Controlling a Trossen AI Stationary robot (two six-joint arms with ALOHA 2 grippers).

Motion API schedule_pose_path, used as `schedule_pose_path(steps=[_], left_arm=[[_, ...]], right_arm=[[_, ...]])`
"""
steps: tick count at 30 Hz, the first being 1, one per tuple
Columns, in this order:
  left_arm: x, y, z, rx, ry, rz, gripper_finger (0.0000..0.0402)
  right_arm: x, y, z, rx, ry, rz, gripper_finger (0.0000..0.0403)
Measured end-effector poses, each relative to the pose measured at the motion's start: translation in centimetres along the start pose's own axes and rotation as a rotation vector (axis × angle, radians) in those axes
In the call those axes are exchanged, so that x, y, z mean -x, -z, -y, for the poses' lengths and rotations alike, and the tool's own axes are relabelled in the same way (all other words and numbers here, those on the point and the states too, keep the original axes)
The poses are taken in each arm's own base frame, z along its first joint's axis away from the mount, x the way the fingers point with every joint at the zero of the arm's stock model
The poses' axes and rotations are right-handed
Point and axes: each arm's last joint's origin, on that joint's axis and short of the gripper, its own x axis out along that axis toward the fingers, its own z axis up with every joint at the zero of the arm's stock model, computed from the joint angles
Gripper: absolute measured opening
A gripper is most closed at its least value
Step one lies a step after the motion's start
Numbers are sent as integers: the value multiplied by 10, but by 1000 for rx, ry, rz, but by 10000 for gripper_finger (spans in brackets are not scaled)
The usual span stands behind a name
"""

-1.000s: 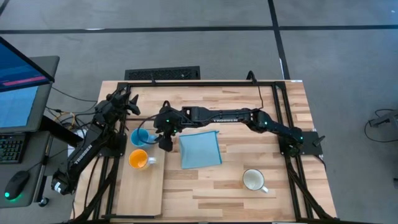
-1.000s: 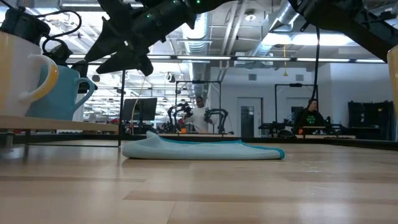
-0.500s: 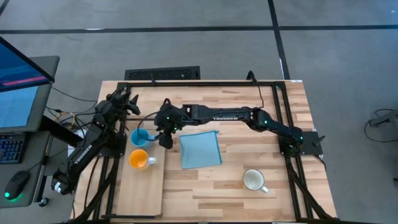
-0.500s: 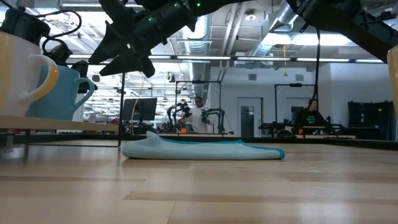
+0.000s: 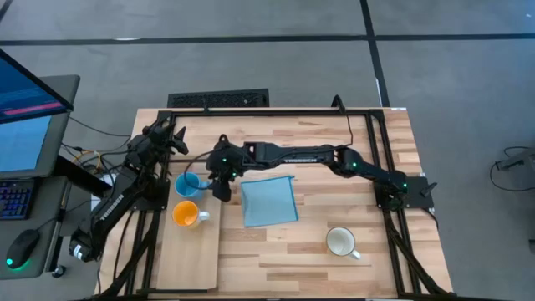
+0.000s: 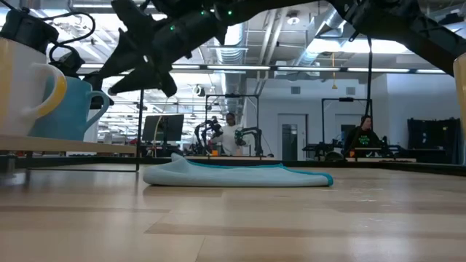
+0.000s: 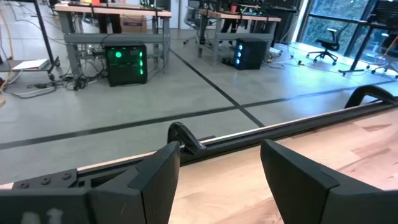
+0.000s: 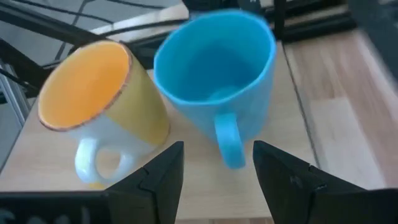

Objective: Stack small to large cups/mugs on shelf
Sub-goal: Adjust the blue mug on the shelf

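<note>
The light blue mug (image 5: pixel 189 184) and the orange mug with a white handle (image 5: pixel 185 214) stand upright side by side on the far end of the pale shelf board (image 5: pixel 191 259). The white mug (image 5: pixel 341 242) stands on the table at the near right. My right gripper (image 5: pixel 219 186) hovers open just right of the blue mug. In the right wrist view (image 8: pixel 216 163) its fingers stand on either side of the blue mug's handle (image 8: pixel 229 142) without touching it. My left gripper (image 7: pixel 219 163) is open and empty at the table's far left.
A blue square cloth (image 5: pixel 269 201) lies flat mid-table, right of the shelf and under my right arm. A black frame rail (image 5: pixel 276 112) runs along the table's far edge. Bare tabletop (image 5: pixel 276 259) lies between the shelf and the white mug.
My right gripper has edged a little toward the blue mug. The mugs have stayed where they were.
</note>
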Motion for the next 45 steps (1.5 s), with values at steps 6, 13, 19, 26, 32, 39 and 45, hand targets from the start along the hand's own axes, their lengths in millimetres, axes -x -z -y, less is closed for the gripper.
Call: schedule_pose_path(steps=[6,13,19,26,32,39,45], left_arm=[[0,0,0,0,0,0,217],[0,0,0,0,0,0,217],[0,0,0,0,0,-1,217],[0,0,0,0,1,0,217],[0,0,0,0,4,-1,217],[0,0,0,0,3,-1,217],[0,0,0,0,3,-1,217]], right_arm=[[-1,0,0,-2,1,-1,216],[-3,0,-2,-2,-6,13,216],[-7,1,-2,-37,-13,24,216],[-8,3,-2,-41,-13,12,216],[-10,5,-6,-56,-29,-1,216],[-13,8,-9,-54,-29,-11,216],[-12,8,-8,-71,-16,-11,216]])
